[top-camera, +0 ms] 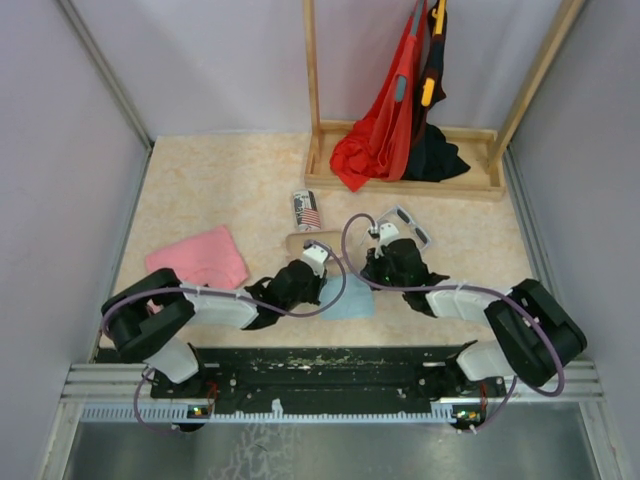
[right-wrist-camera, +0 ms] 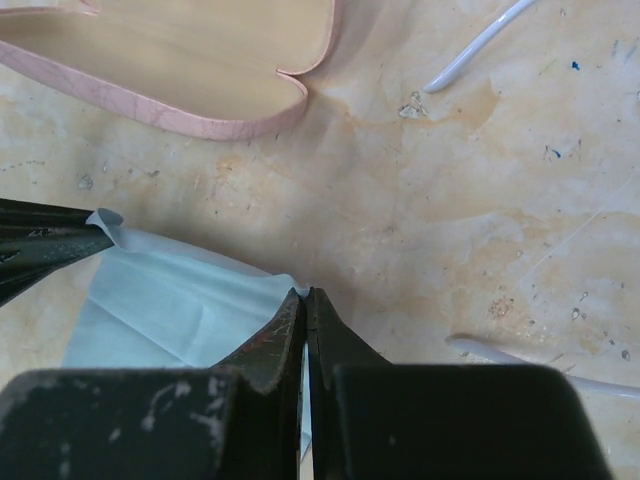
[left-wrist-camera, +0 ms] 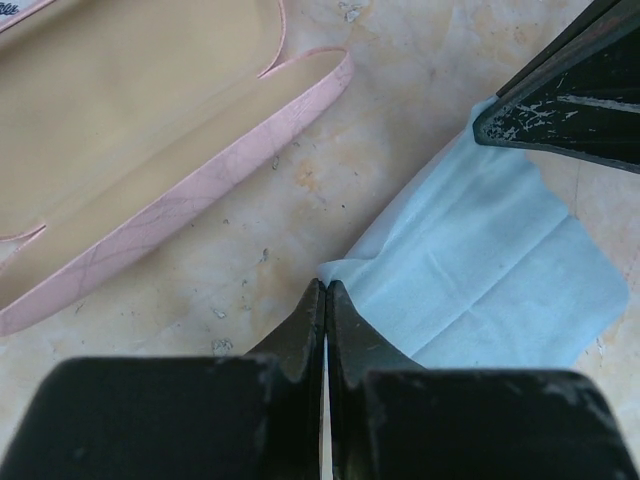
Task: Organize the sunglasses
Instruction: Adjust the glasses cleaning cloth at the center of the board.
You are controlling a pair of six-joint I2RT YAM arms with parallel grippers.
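Observation:
One pair of sunglasses [top-camera: 408, 226], white-framed with dark lenses, lies on the table just beyond my right wrist. Its white temple arms [right-wrist-camera: 480, 45] show at the right edge of the right wrist view. A light-blue cloth [top-camera: 350, 298] lies between my two arms. My left gripper [left-wrist-camera: 326, 287] is shut on one corner of the cloth [left-wrist-camera: 480, 270]. My right gripper [right-wrist-camera: 306, 293] is shut on another corner of that cloth [right-wrist-camera: 170, 300]. Each wrist view shows the other gripper's dark fingers [left-wrist-camera: 570, 100] at the cloth's far edge.
An open pink glasses case [top-camera: 300, 243] lies just behind the cloth, close to both grippers. A flag-printed case [top-camera: 306, 210] stands behind it. A pink cloth [top-camera: 200, 257] lies at the left. A wooden rack [top-camera: 400, 180] with red and black fabric stands at the back.

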